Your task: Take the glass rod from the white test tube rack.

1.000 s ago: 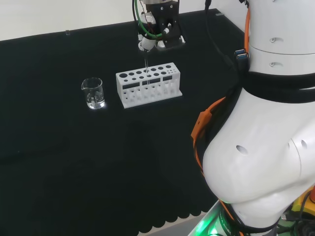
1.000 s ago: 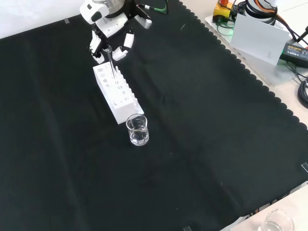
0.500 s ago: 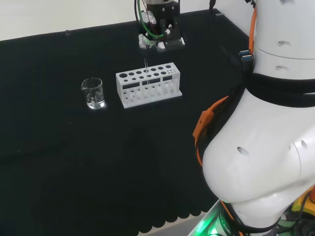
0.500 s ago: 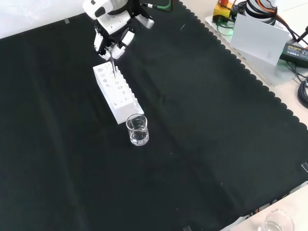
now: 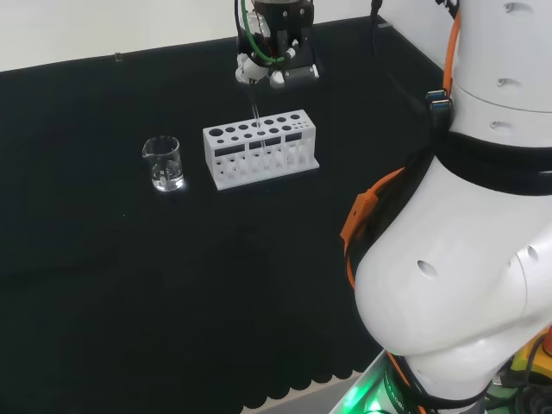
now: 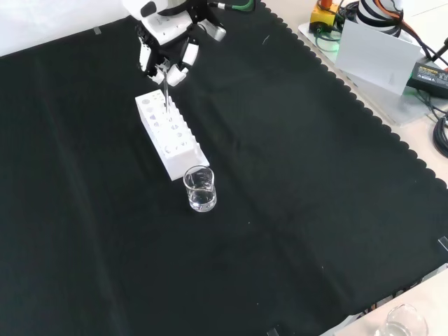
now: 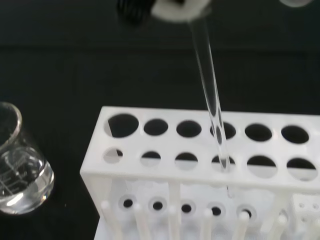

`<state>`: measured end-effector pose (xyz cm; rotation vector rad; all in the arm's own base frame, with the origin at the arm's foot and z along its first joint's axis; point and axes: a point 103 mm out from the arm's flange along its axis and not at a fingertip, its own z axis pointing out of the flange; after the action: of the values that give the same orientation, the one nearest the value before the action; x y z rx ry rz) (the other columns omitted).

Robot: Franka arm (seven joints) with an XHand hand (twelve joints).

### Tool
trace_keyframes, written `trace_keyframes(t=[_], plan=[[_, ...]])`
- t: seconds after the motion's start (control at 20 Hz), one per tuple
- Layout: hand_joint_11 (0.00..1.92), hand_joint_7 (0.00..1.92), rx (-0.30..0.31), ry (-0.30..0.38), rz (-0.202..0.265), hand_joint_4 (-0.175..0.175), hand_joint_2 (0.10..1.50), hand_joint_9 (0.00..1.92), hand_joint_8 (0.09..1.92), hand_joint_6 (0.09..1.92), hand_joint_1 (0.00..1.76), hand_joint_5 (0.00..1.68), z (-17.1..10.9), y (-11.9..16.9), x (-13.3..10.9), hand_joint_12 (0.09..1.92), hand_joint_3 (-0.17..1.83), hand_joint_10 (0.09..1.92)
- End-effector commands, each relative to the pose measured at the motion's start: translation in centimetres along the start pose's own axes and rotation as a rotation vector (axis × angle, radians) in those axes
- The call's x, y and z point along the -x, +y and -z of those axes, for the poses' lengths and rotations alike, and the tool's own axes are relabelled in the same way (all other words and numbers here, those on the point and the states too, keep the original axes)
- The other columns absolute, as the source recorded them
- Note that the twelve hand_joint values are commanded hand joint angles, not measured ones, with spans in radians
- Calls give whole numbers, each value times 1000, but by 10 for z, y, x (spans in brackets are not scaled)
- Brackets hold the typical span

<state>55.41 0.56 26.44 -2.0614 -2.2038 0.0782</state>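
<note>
Higher robot hand [image 5: 274,62], clear glass rod [image 7: 211,102] (thin)

- The glass rod [image 7: 210,95] is clear, smooth glass with bright glints along its length.
- The white test tube rack [image 7: 200,170] looks like matt white plastic with smooth faces.
- The beaker [image 5: 163,163] is clear and glossy.
- Black cloth [image 6: 294,210] covering the desk is matt, with a scalloped edge.
- The fingers [image 6: 189,54] look like smooth white plastic.
</note>
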Motion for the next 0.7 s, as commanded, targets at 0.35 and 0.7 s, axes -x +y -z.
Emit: trace_keyframes(t=[0.35,0.7], plan=[[1714,1220,195,-39,9,-175,584,1720,929,960,1306,1149,48,-31,-12,546,882,632],[1731,1235,217,-66,14,-175,569,1747,907,931,1309,1171,82,-52,-20,558,894,616]])
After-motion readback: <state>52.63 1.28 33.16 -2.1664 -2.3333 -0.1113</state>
